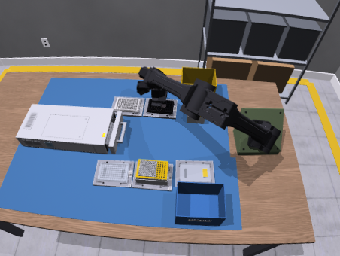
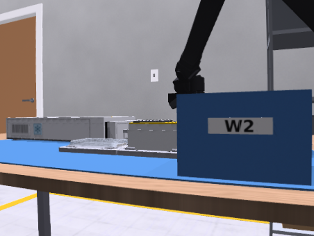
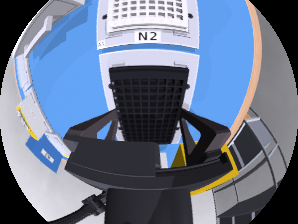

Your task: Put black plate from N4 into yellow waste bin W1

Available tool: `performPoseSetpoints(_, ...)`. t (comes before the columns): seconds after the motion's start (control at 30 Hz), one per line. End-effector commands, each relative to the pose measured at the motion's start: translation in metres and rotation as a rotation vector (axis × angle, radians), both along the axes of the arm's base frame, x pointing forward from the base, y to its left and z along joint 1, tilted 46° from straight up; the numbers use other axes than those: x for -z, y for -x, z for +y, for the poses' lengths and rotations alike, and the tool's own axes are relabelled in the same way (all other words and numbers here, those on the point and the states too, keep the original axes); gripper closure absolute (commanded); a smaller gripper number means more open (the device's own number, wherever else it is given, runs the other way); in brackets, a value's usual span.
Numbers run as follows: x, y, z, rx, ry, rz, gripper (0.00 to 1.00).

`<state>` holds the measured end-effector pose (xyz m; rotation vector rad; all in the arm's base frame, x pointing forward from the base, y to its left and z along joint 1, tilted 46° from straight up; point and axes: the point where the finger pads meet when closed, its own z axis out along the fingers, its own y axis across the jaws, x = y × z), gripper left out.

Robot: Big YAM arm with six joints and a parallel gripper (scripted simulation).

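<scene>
Black plate (image 1: pixel 159 108) (image 3: pixel 148 102) is sitting at its work nest (image 1: pixel 148 114) (image 3: pixel 150 59), with the claw (image 1: pixel 159 102) (image 2: pixel 189 85) (image 3: pixel 148 111) gripping it from both sides; whether it is touching the nest is hard to tell. The yellow bin (image 1: pixel 199 76) (image 3: pixel 231 162) is standing upright nearby.
</scene>
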<state>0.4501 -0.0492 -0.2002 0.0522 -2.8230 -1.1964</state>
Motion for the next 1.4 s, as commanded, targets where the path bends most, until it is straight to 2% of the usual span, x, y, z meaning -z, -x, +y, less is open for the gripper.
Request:
performPoseSetpoints(0.0, -0.015, -0.012, -0.021, 0.024, 0.016, -0.025, 1.00)
performPoseSetpoints(0.2, -0.015, -0.012, -0.021, 0.024, 0.016, -0.025, 1.00)
performPoseSetpoints(0.67, -0.031, -0.023, -0.038, 0.020, 0.022, -0.049, 1.00)
performPoseSetpoints(0.73, -0.031, -0.023, -0.038, 0.020, 0.022, -0.049, 1.00)
performPoseSetpoints(0.77, -0.032, -0.026, -0.021, -0.017, 0.021, -0.050, 1.00)
performPoseSetpoints(0.9, -0.036, -0.023, -0.043, 0.020, 0.023, -0.050, 1.00)
performPoseSetpoints(1.3, -0.046, -0.024, -0.053, 0.019, 0.024, -0.050, 1.00)
performPoseSetpoints(1.33, -0.046, -0.026, -0.043, -0.003, 0.023, -0.051, 1.00)
performPoseSetpoints(1.37, -0.047, -0.025, -0.049, 0.007, 0.025, -0.050, 1.00)
